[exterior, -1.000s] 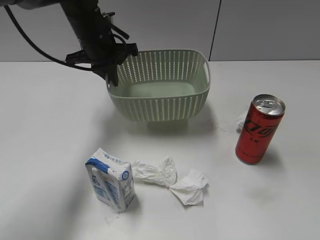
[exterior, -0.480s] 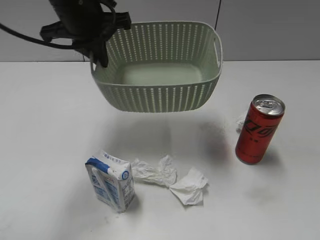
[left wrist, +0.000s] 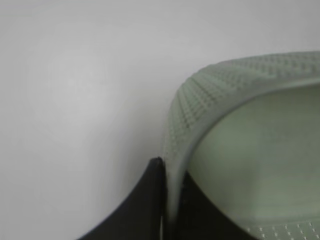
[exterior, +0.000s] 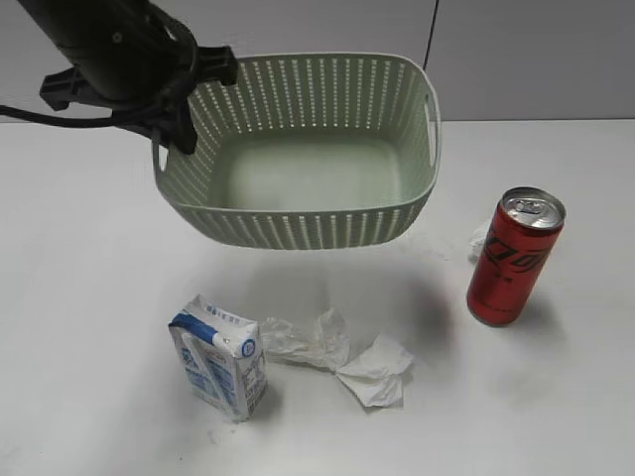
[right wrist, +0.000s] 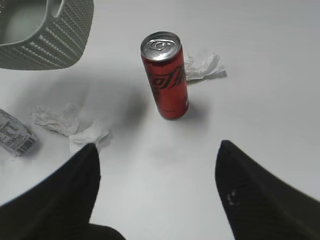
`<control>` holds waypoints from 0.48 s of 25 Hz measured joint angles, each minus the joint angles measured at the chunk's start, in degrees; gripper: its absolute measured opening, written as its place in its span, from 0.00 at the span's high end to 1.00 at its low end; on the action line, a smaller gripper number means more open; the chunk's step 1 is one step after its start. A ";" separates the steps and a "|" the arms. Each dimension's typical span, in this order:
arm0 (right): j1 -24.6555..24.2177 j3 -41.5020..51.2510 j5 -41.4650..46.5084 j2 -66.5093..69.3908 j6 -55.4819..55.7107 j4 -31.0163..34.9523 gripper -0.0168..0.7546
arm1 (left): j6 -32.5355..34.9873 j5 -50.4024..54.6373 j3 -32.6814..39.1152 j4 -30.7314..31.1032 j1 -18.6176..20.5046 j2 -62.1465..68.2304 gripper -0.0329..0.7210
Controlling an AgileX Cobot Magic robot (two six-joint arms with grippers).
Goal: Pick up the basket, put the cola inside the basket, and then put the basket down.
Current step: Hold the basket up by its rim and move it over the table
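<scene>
Now my left jaws (exterior: 177,134) pinch the basket (exterior: 308,178) rim, risen off the counter (exterior: 79,297) and tilted; right jaws (right wrist: 157,165) gape above the standing cola (right wrist: 165,75), next.

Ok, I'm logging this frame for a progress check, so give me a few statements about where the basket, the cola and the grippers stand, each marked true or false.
1. The basket hangs clear of the table, gripped at its rim by the left gripper. True.
2. The cola lies inside the basket. False: it stands upright on the table, right of the basket.
3. The right gripper is shut on the cola. False: it is open, short of the can.
4. The milk carton stands beside crumpled tissues. True.
</scene>
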 joint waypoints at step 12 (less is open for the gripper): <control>0.05 -20.71 1.60 36.22 -3.97 5.05 0.13 | -0.06 -3.82 0.00 0.45 0.00 6.12 0.96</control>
